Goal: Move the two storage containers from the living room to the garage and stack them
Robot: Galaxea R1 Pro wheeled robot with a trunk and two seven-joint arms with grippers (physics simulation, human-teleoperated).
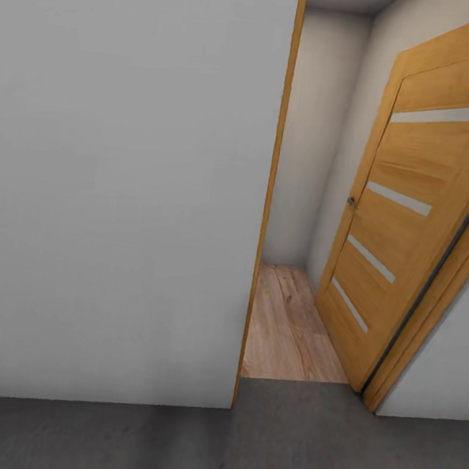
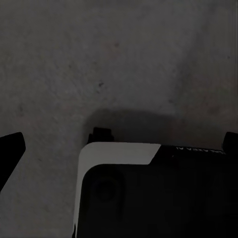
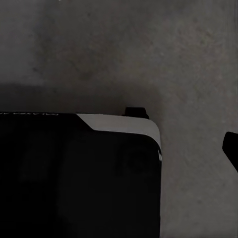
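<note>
While you face the open wooden door with 4 frosted strips, grey concrete floor lies below; both grippers are open.

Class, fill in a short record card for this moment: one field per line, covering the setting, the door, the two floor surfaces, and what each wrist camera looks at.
Setting: doorway seen from the concrete floor, beside a white wall
Door: light wooden door with four frosted strips, swung open, handle on its edge
Beyond threshold: wood plank flooring in a narrow passage
Left wrist view: speckled grey concrete and the robot's dark base
Right wrist view: the same concrete and dark base
Storage containers: none visible
Pincers: both open
</note>
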